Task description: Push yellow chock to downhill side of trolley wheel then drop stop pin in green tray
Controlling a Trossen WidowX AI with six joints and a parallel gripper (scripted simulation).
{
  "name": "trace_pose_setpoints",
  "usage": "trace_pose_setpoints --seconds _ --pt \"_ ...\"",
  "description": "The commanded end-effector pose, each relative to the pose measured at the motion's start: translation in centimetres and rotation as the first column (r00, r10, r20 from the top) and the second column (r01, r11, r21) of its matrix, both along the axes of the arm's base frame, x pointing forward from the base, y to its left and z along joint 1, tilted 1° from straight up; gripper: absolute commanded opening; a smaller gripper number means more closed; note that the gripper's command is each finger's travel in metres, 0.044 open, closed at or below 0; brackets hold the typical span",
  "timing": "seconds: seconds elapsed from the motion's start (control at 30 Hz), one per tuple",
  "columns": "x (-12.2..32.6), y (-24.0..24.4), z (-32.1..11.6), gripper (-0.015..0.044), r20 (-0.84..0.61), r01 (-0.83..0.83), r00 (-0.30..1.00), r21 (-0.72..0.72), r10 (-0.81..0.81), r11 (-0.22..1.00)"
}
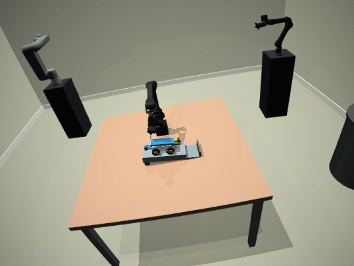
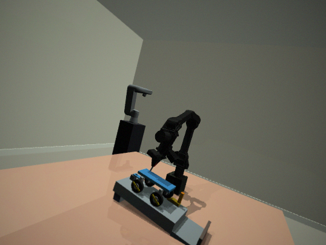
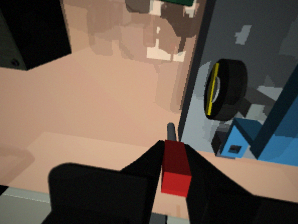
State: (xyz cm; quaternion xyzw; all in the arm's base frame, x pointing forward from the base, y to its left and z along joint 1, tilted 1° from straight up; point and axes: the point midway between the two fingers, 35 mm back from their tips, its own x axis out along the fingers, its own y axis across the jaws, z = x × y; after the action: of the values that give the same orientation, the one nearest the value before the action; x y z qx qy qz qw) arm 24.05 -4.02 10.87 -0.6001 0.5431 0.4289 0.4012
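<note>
My gripper (image 1: 151,133) (image 2: 154,164) (image 3: 172,147) is shut on the red-headed stop pin (image 2: 152,168) (image 3: 176,182), its grey shaft pointing down, clear of the ramp. It hangs above and beside the ramp's uphill end, on the arm-base side. The blue trolley (image 1: 162,141) (image 2: 156,179) (image 3: 284,131) stands on the grey ramp (image 1: 164,158) (image 2: 179,213) (image 3: 270,30); its uphill bracket (image 3: 235,144) shows an empty hole. The yellow chock (image 1: 177,140) (image 2: 174,201) sits at the downhill side of the trolley's far downhill wheel; exact contact is too small to tell. A green edge of the tray (image 3: 181,2) shows at the wrist view's top.
The arm's black base (image 2: 176,182) (image 3: 32,35) stands behind the ramp. An upright end board (image 1: 199,148) (image 2: 205,231) closes the ramp's low end. The tray is not visible in either the top or the exterior view. Two other arms stand on pedestals off the table (image 1: 131,197).
</note>
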Motion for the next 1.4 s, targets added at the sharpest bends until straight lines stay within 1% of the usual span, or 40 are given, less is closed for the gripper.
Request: trace_pose_setpoints --seconds 0.0,1.2,1.37 --pt "-0.2 1.5 -0.4 0.0000 -0.008 0.001 1.000 -0.003 -0.001 1.000" --pt "-1.9 15.1 -3.4 0.0000 -0.010 0.001 1.000 0.009 -0.001 1.000" --pt "-2.0 15.7 -3.6 0.0000 -0.010 0.001 1.000 0.009 -0.001 1.000"
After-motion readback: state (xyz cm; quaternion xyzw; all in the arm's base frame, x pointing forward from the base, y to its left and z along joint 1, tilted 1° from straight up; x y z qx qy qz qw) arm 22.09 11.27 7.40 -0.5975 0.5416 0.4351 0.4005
